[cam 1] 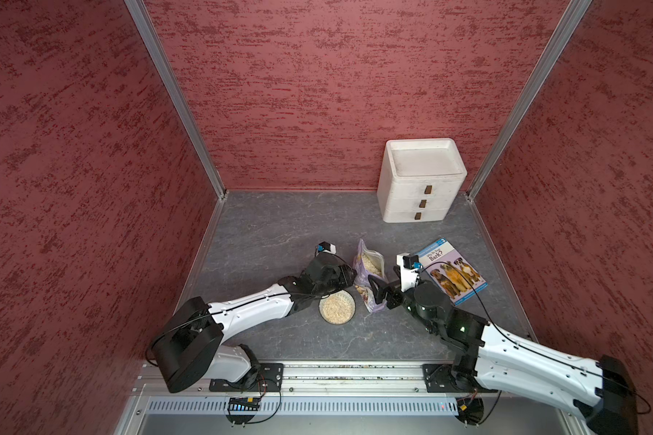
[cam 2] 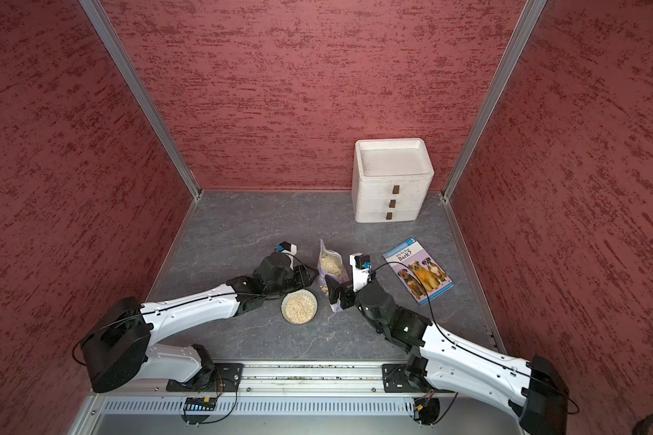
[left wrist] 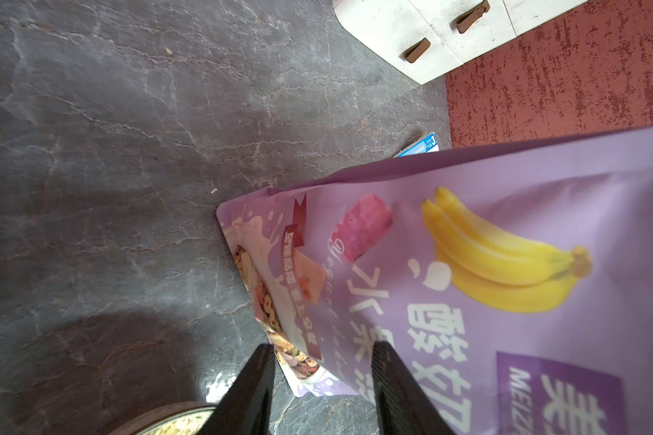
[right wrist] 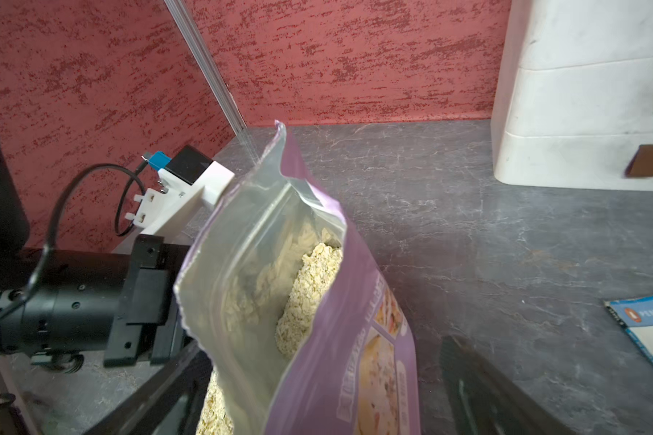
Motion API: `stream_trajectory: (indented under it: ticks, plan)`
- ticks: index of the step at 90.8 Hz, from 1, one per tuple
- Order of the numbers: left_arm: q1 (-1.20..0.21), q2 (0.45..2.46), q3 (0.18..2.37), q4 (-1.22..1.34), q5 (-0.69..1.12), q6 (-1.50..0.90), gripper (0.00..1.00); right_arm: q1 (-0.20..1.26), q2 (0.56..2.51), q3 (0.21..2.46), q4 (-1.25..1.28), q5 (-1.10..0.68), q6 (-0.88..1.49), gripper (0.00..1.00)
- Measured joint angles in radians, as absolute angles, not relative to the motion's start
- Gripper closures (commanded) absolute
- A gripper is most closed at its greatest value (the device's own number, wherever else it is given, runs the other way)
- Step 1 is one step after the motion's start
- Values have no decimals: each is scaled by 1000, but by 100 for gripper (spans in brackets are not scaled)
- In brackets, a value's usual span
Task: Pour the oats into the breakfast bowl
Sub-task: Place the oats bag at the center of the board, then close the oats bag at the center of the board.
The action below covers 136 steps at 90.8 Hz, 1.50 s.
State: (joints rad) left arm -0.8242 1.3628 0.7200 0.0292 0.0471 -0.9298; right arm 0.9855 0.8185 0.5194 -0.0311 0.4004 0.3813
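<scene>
Right gripper [right wrist: 325, 350]: jaws spread wide on either side of the lilac pouch [left wrist: 506, 180], one finger clearly off it. Left gripper [left wrist: 321, 348]: jaws part-way apart, tips at the pouch's printed face near its base, with no pinch evident. The pouch stands upright with its mouth open, about mid-tabletop toward the front edge, just beside the breakfast bowl [cam 1: 347, 296]. The bowl is filled with oats [cam 1: 336, 310], and more lie inside the pouch. Judged: the foil is thin, light and slick, and buckles when squeezed, so it is best held across the mid-body, below the mouth. Legible: "MEIZ…" and Chinese characters on the pouch; "Bark?", "3" and "PENGU…" on the book [cam 1: 451, 271].
</scene>
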Motion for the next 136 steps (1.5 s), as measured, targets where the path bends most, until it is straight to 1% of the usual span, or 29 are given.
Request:
stream_trajectory:
  ticks: [14,45,61,67,72,77,82,92,94,108,126,127,130,133,136]
  plan:
    - [-824,1344,716,22,47,-931,54,986,878,676,-200,367,361,4]
    - [-825,1330,716,22,45,-928,54,986,1134,1022,-559,348,339,3]
    - [-824,1330,712,27,43,-930,54,986,1224,1075,-660,350,340,7]
    - [-824,1330,711,28,43,-931,54,986,1242,1074,-682,352,339,12]
    - [-824,1330,710,31,43,-932,54,986,1253,1075,-690,357,339,20]
    - [-824,1330,708,35,43,-935,54,986,1260,1074,-693,369,338,32]
    - [-823,1330,706,39,43,-936,54,986,1264,1075,-693,381,333,48]
    - [-821,1330,704,47,44,-939,54,986,1267,1084,-699,396,326,89]
    - [-820,1330,703,50,44,-941,54,986,1269,1089,-702,396,325,100]
    - [-818,1330,702,60,44,-951,54,986,1281,1122,-739,397,326,100]
    - [-817,1330,702,76,44,-969,55,986,1293,1188,-852,404,365,100]
    - [-817,1331,702,77,44,-970,55,986,1293,1190,-857,404,366,99]
    - [-817,1332,702,81,44,-973,55,986,1295,1193,-866,403,370,90]
    - [-817,1335,702,86,44,-974,55,986,1295,1193,-872,403,373,85]
    - [-817,1338,702,91,45,-976,55,986,1295,1193,-874,403,379,77]
